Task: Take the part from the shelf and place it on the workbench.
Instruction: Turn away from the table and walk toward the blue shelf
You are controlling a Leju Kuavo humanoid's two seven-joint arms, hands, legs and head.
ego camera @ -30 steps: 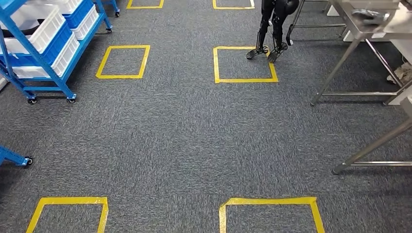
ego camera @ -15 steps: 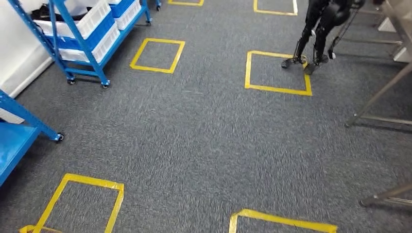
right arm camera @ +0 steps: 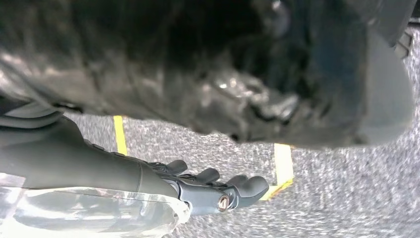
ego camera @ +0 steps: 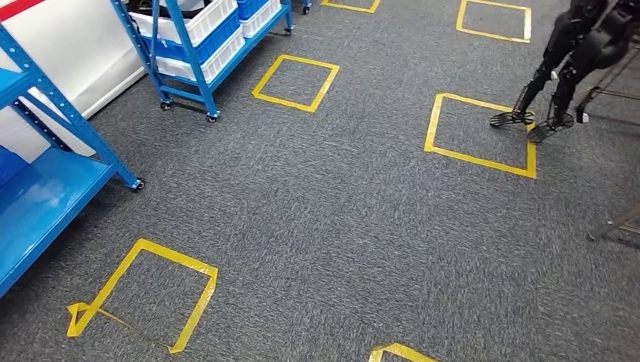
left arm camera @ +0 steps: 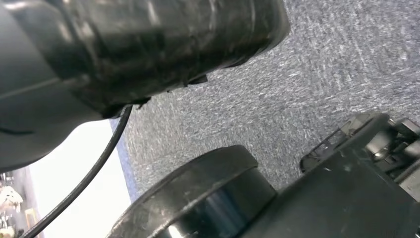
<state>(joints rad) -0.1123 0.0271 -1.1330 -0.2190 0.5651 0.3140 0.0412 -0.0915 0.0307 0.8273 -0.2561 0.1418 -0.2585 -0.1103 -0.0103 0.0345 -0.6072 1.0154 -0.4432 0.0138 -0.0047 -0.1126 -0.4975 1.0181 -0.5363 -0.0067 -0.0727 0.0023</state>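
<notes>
A blue wheeled shelf (ego camera: pixel 198 69) with white and blue bins (ego camera: pixel 202 23) stands at the far left of the head view; something dark lies in its top bin, too small to tell. A nearer blue shelf (ego camera: pixel 47 197) with a bare board juts in at the left edge. In the right wrist view my right hand (right arm camera: pixel 213 191) hangs over the grey carpet beside yellow tape, its dark fingers (right arm camera: pixel 247 187) apart and loosely stretched, holding nothing.
Grey carpet (ego camera: pixel 340 241) with several yellow tape squares (ego camera: pixel 480 134) covers the floor. Another dark robot's legs (ego camera: pixel 555 83) stand at the far right by a square. A metal table foot (ego camera: pixel 613 226) shows at the right edge. A white wall (ego camera: pixel 68 53) is behind the shelves.
The camera has turned left: the whole floor picture slid right, the steel tables mostly left the picture, and the blue shelves came in closer on the left.
</notes>
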